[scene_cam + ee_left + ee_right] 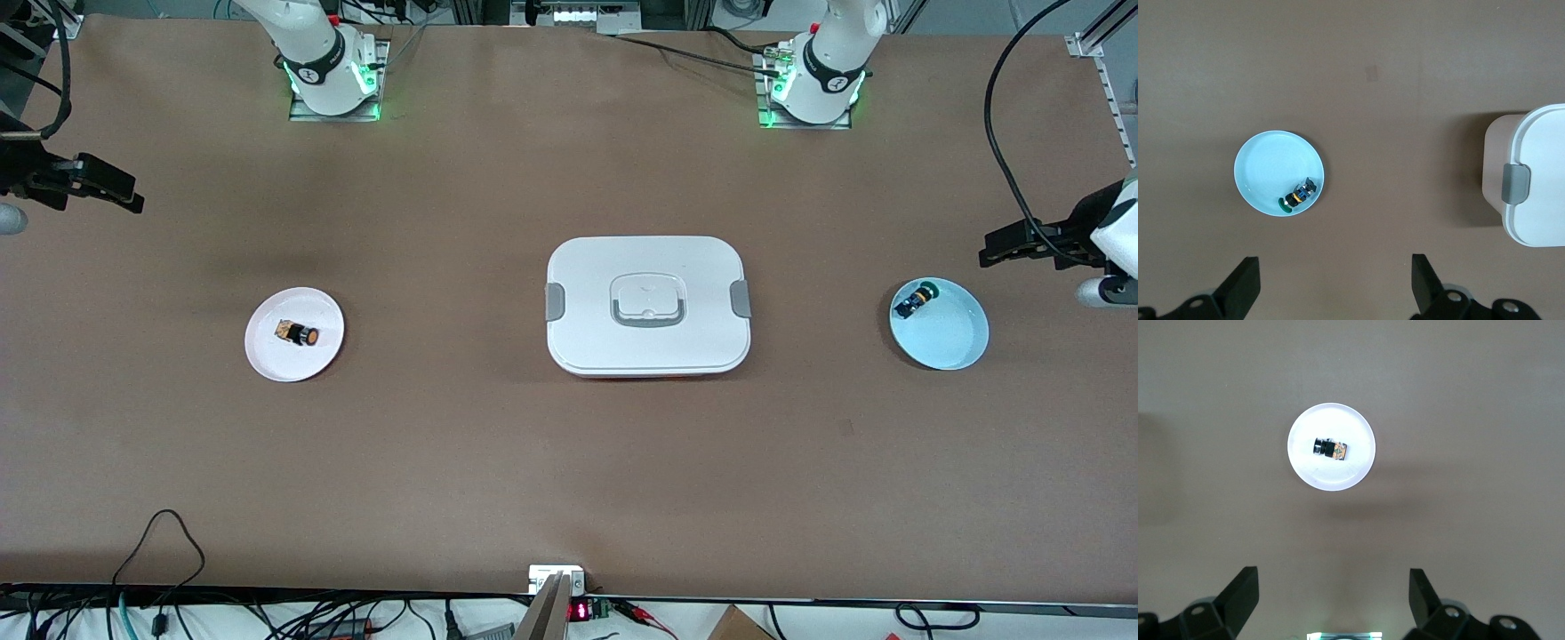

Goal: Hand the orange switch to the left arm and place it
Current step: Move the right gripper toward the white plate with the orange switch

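Both end effectors, right (1331, 600) and left (1335, 287), hang wide open and empty at counter ends; orange switch (298, 333) lies on white plate (267, 356), so a low carry risks clipping the box (647, 305) mid-counter.

Both arms wait raised, left claw (1331, 287) and right claw (1331, 603) spread wide.
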You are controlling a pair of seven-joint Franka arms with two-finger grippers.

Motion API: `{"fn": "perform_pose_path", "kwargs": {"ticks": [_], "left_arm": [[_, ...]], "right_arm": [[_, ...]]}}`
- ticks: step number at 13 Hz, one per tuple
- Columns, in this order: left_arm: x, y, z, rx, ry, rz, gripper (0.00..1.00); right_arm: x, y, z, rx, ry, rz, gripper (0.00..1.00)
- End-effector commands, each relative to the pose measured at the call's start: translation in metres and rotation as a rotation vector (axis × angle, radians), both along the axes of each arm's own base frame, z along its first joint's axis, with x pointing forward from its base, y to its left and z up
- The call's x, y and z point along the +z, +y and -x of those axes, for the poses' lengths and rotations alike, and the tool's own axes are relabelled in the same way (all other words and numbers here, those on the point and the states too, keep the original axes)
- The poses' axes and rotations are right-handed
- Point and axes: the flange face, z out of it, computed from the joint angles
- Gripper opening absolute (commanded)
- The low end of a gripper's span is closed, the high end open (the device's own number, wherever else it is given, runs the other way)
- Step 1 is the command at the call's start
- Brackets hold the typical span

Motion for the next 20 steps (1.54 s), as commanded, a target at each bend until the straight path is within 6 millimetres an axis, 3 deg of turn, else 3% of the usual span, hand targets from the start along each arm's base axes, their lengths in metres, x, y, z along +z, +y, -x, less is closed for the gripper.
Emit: {"fn": "perform_pose_path", "kwargs": {"ticks": [1, 4, 11, 15, 20], "left_arm": [[0.019, 0.012, -0.011, 0.029, -0.047, 0.006, 1.0], [0.034, 0.033, -0.01, 0.063, -0.079, 0.002, 1.0], [0.037, 0.031, -0.009, 0.06, -0.082, 0.0, 1.0], [0.037, 0.03, -0.009, 0.06, -0.083, 0.003, 1.0], [0.038, 0.031, -0.008, 0.062, -0.084, 0.003, 1.0]], "right_arm": [[0.004, 0.001, -0.002, 0.017, -0.005, -0.002, 1.0], [-0.002, 0.003, -0.006, 0.018, 0.005, -0.003, 1.0], [-0.047, 0.017, -0.026, 0.032, 0.077, 0.004, 1.0], [-0.055, 0.019, -0.035, 0.026, 0.059, 0.002, 1.0], [-0.097, 0.019, -0.058, 0.027, 0.071, 0.011, 1.0]]}}
